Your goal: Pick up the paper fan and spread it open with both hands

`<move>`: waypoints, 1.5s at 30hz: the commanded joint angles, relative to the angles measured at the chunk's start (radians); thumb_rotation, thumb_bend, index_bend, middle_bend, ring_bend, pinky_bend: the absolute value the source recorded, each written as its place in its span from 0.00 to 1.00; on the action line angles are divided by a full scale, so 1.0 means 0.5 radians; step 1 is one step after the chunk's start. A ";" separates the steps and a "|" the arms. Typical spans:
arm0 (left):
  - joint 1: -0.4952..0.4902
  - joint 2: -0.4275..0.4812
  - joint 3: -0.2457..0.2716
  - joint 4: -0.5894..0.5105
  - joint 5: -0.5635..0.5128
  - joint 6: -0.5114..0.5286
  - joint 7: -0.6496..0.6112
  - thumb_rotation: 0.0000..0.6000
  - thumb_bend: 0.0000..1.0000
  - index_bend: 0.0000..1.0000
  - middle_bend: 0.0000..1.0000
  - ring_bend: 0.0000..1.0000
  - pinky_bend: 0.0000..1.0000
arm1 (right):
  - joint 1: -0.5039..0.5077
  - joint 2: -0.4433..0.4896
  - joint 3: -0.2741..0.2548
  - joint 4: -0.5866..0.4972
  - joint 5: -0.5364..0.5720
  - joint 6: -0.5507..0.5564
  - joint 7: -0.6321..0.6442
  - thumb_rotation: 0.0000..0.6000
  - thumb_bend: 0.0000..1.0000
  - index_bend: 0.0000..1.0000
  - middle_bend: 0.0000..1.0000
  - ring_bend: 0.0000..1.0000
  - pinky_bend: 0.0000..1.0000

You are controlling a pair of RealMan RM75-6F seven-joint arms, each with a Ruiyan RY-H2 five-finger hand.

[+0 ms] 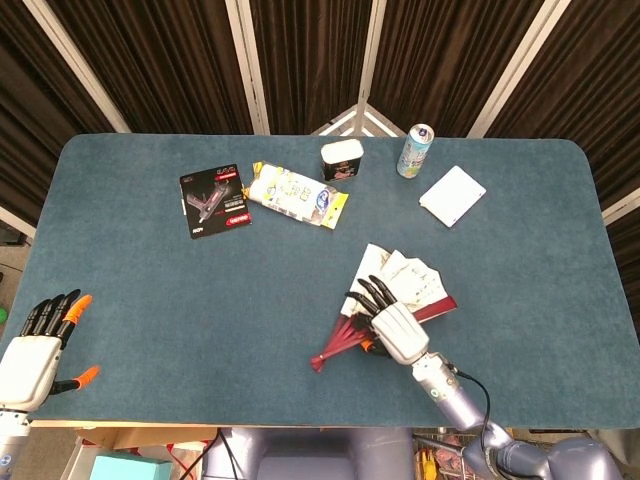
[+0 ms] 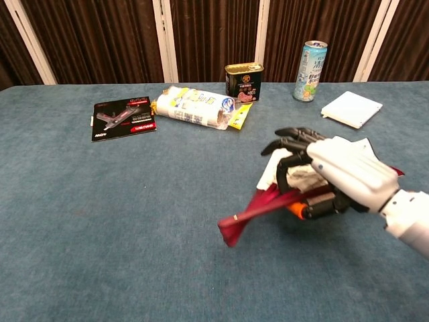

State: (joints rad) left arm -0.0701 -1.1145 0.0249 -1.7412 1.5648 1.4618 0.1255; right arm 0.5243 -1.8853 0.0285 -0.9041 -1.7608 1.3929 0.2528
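The paper fan (image 1: 405, 280) has white printed paper and dark red ribs (image 2: 249, 212). It is half spread and lifted off the table, its rib ends pointing down and left. My right hand (image 1: 392, 325) grips it around the ribs, with the fingers over the top and the orange-tipped thumb beneath; the same right hand (image 2: 342, 176) hides much of the paper in the chest view. At the table's front left corner my left hand (image 1: 35, 348) hovers with its fingers apart, holding nothing.
At the back of the blue table (image 1: 150, 280) lie a black booklet (image 1: 213, 200), a snack packet (image 1: 298, 195), a small tin (image 1: 341, 158), a drink can (image 1: 414, 150) and a white pad (image 1: 452, 194).
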 commanded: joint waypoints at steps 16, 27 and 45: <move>-0.004 0.004 -0.008 -0.022 -0.004 0.004 -0.019 1.00 0.00 0.00 0.00 0.00 0.00 | 0.309 0.329 0.779 -1.007 0.728 -0.409 -0.601 1.00 0.57 0.66 0.24 0.05 0.00; -0.188 0.002 -0.175 -0.266 -0.050 -0.123 0.162 1.00 0.00 0.00 0.00 0.00 0.00 | 0.400 0.435 0.979 -1.314 0.994 -0.445 -0.856 1.00 0.58 0.68 0.25 0.05 0.00; -0.838 -0.546 -0.717 -0.189 -0.805 -0.510 0.631 1.00 0.29 0.19 0.00 0.00 0.00 | 0.587 0.398 1.049 -1.484 1.197 -0.339 -1.177 1.00 0.59 0.69 0.26 0.05 0.00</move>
State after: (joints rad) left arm -0.4539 -1.3506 -0.3052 -1.8637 1.1973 1.2230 0.4165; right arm 0.8096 -1.6838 0.5504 -1.6376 -1.1717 1.2140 -0.3222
